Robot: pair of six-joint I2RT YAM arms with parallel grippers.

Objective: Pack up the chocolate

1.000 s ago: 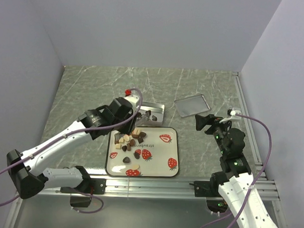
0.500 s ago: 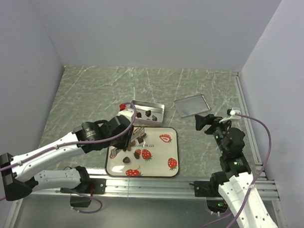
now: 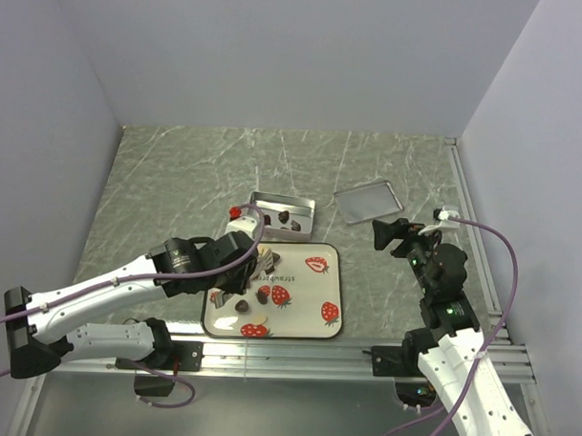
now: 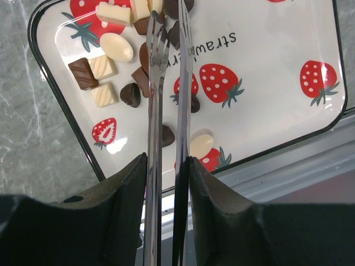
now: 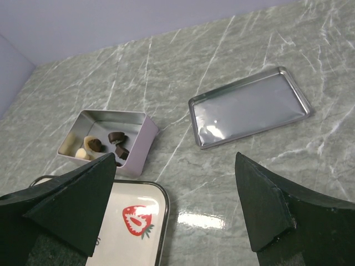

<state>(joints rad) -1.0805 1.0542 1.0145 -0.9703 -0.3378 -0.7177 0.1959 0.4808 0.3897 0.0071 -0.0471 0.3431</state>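
1. Worktop (image 3: 178,176): grey-green marble look, under both claws.
2. Left arm (image 3: 107,286): stretched low from its base with the wrist pitched down. Left claw (image 4: 166,160) is over the tray's far-left part and clamped on metal tongs (image 4: 183,111).
3. Right arm (image 3: 452,310): folded upright. Right claw (image 5: 173,159) is held above the worktop, fingers wide apart, nothing between them.
4. Strawberry-print tray (image 4: 277,39): white with a dark rim, directly below left claw. Left wrist view: the fingers hide part of its near edge.
5. Lid (image 5: 249,108): flat and silver, on the worktop ahead of right claw.
6. Tin (image 5: 138,145): open, ahead-left of right claw and just beyond left claw.
7. Tongs: two thin blades run forward from left claw, tips over the pile.
8. Chocolate (image 4: 116,47): small dark-brown, tan and cream pieces (blocks, ovals, domes).
   - Most are heaped on the tray at the tong tips, some are scattered under left claw, and a few are in the tin.
   - Can't tell whether the tips hold a piece; the frame cuts off the top of the pile.
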